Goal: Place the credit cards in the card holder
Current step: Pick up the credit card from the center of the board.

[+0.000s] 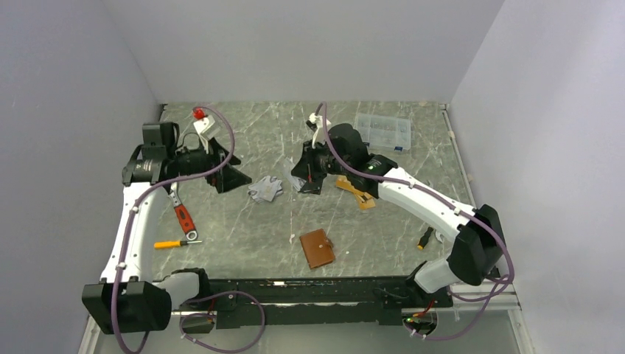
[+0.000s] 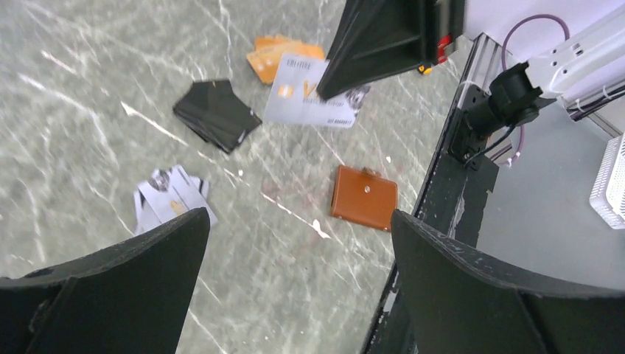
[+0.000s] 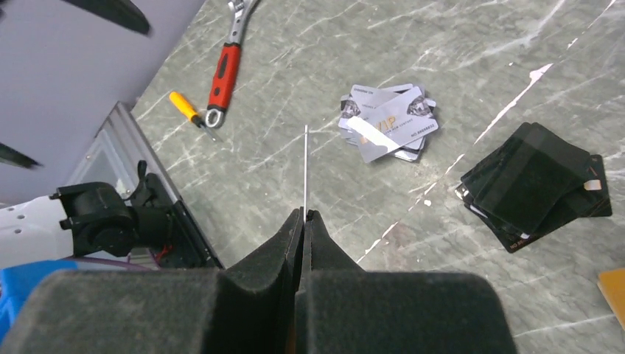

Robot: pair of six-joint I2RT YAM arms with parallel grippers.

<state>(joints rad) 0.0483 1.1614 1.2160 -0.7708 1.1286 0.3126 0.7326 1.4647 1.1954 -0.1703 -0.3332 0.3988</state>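
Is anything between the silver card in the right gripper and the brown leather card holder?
Nothing visible lies between the silver plastic card in the right gripper and the tan-brown leather card holder. The holder itself lies folded shut.

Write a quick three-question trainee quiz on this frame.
1. True or false: the left claw is gripping a card.
2. The right claw is shut on a thin rectangular plastic card. Which colour is it? A black, B silver-grey, C orange-gold.
3. Is the tan-brown leather folding card holder lying open or closed?

Key
1. False: it is open with nothing between its fingers.
2. B.
3. Closed, lying flat on the table.
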